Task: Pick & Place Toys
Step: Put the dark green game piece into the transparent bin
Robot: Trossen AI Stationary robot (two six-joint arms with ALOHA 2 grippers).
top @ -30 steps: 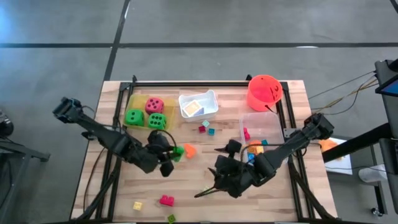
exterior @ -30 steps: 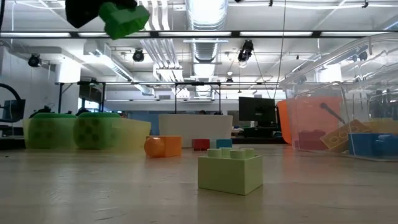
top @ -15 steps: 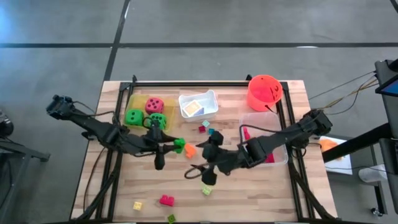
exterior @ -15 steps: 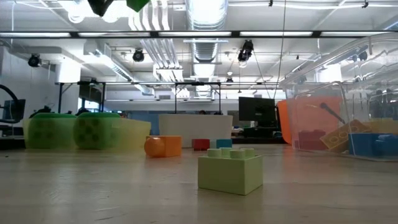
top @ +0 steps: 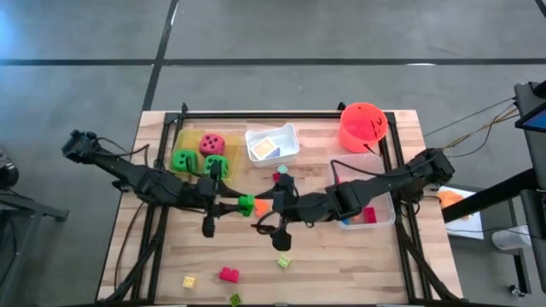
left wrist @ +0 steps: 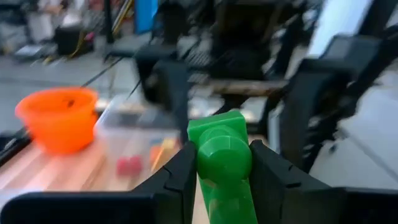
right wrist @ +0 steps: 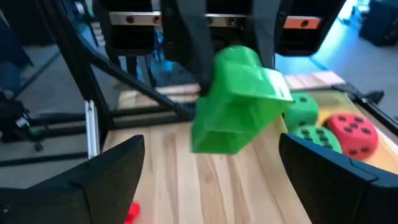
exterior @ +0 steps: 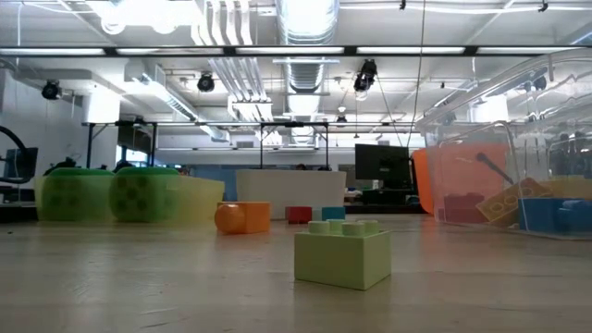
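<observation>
above the middle of the surface [top: 171, 256] we see our left jaws [top: 239, 205] clenched on a green brick [top: 246, 204], lifted clear of the wood. our right jaws [top: 271, 205] stand spread wide just beside it, facing it head on, so the brick lies straight ahead of them, its long axis pointing toward them. the right wrist view shows the dice [right wrist: 348, 134] behind; the low view misses both arms.
</observation>
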